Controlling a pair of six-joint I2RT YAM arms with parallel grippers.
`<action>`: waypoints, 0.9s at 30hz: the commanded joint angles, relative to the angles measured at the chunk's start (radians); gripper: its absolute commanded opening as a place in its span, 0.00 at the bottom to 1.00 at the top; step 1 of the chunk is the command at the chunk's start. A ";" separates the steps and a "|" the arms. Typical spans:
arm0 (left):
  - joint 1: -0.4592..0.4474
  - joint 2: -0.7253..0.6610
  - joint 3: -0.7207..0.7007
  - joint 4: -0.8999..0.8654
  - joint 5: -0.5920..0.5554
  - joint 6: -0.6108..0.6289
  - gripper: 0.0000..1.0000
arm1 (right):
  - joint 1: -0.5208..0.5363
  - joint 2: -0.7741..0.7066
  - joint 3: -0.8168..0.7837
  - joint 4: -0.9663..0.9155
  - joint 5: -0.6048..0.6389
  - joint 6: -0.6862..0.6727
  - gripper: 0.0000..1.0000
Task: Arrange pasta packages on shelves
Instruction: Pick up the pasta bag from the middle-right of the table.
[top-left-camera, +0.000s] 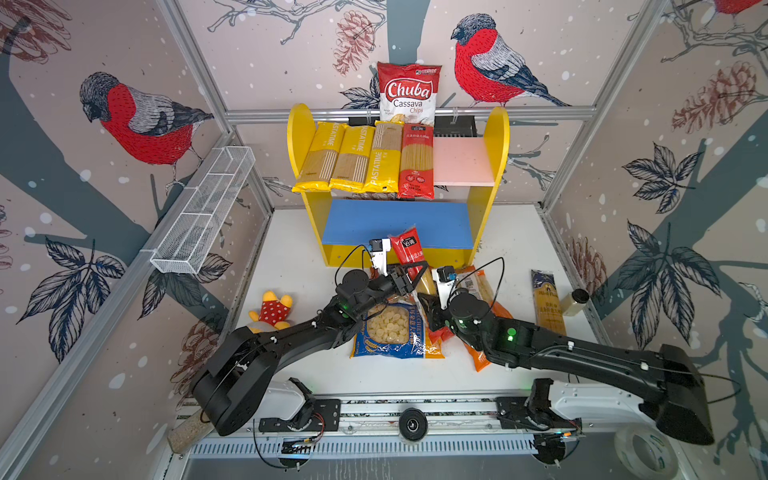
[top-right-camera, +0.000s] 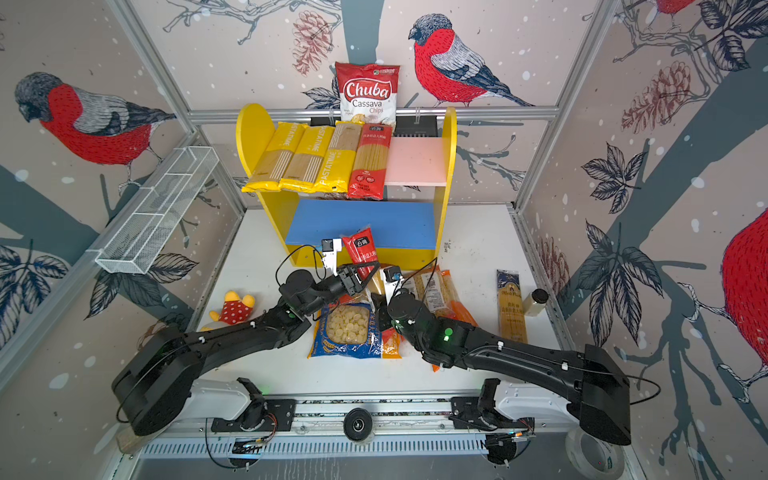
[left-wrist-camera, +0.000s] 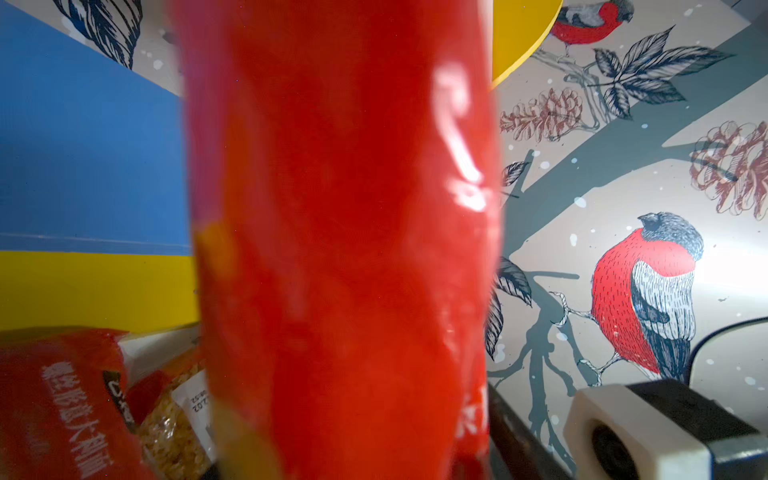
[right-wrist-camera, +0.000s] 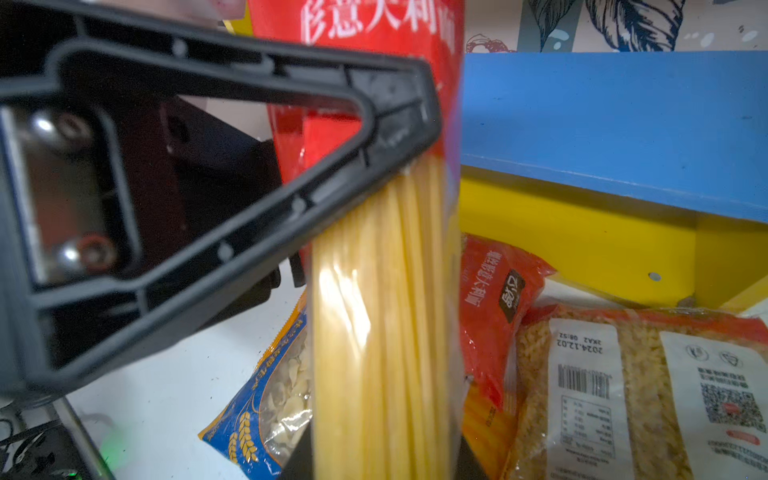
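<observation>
A red spaghetti pack stands nearly upright in front of the shelves' blue lower board, and my right gripper holds it. My left gripper is closing around its middle; the pack fills the left wrist view. My right gripper is shut on its lower, clear end. On the pink upper board lie three yellow PASTATIME packs and another red spaghetti pack. A blue short-pasta bag, orange bags and a dark-blue spaghetti pack lie on the table.
A Chuba chips bag stands behind the yellow rack. A polka-dot plush toy lies at the left. A white wire basket hangs on the left wall. A small bottle sits by the right wall.
</observation>
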 joint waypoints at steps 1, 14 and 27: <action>0.001 0.005 0.011 0.087 0.047 0.001 0.51 | 0.005 0.018 0.020 0.144 0.002 -0.043 0.33; 0.052 -0.067 -0.039 0.123 0.093 -0.023 0.19 | -0.229 -0.010 -0.047 0.157 -0.481 0.002 0.85; 0.157 -0.290 -0.061 0.080 0.232 0.058 0.15 | -0.634 -0.150 -0.130 0.163 -1.199 0.034 0.94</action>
